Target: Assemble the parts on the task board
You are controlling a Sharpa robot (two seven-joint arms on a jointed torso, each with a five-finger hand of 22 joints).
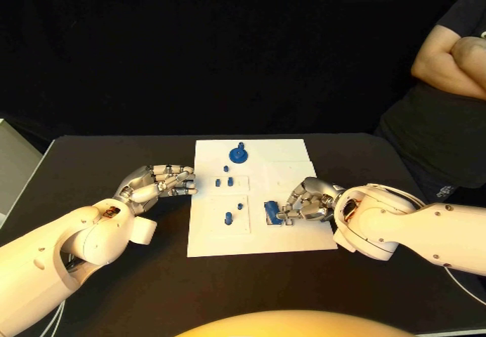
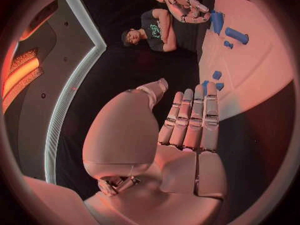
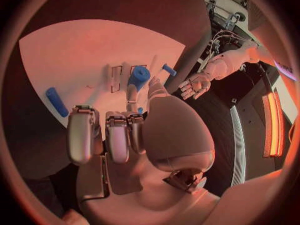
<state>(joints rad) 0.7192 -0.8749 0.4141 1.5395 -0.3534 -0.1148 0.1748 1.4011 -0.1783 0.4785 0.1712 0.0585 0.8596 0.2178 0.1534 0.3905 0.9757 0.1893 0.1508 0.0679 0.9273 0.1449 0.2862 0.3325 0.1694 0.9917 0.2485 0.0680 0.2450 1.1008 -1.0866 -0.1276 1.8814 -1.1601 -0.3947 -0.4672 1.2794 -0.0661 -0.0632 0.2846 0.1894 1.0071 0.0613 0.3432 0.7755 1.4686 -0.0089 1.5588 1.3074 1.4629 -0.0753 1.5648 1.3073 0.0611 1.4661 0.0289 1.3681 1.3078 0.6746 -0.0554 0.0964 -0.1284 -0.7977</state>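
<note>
Pinching a blue part [image 1: 272, 211] low over the task board [image 1: 284, 242] near its right edge, the right hand [image 1: 309, 201] could tilt or drop it, while the left hand [image 1: 154, 184], fingers loosely apart, hovers empty beside the board.

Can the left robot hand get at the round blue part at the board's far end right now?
Probably yes: the left robot hand holds nothing, and bare white board surrounds the round blue part.
</note>
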